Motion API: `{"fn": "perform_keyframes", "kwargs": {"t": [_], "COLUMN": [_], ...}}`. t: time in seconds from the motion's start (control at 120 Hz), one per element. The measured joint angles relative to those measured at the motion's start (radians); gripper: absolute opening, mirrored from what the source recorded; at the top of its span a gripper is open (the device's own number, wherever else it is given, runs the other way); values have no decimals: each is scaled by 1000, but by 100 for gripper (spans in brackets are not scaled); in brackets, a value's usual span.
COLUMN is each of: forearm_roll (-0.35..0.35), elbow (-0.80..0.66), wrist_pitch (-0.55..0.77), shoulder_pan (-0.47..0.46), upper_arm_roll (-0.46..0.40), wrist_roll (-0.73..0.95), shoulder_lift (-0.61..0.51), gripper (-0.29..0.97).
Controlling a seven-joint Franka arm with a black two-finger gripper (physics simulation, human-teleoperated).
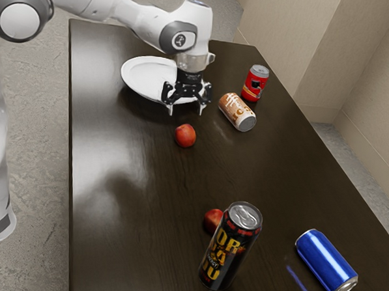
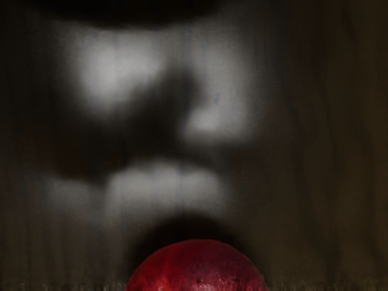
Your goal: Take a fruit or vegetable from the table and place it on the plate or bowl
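hovering by the rim of a white plate (image 1: 143, 71) on a dark surface (image 1: 108, 180), the arm's claw (image 1: 186, 106) hangs spread and empty, gripping nothing. just in front of it a red fruit (image 1: 185, 135) rests alone on the surface, apart from the plate; the wrist view puts it just ahead of the hand. it looks round, firm, light and smooth-skinned, likely to roll if nudged, so a gentle hold across its widest middle from two sides seems best. farther right an orange can (image 1: 237, 111) lies on its side and a red can (image 1: 255, 82) stands upright.
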Motion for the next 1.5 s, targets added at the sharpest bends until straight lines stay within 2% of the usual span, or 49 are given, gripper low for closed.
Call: {"fn": "perform_keyframes", "kwargs": {"t": [0.258,0.417,0.6,1.033,1.408,1.467,1.5], "forearm_roll": [1,0,-2,-9,-37,-41,-46], "elbow": [4,0,-58,-51,-66,-69,-70], "wrist_pitch": [11,24,40,97,117,118,119], "shoulder_pan": [7,-30,-31,-36,-41,-35,-31], "upper_arm_roll": [-1,-8,-12,-14,-12,-12,-11], "wrist_roll": [35,47,50,52,57,57,57], "shoulder_lift": [5,14,-4,82,82,83,84], "gripper": [68,68,68,68,67,65,59]}}
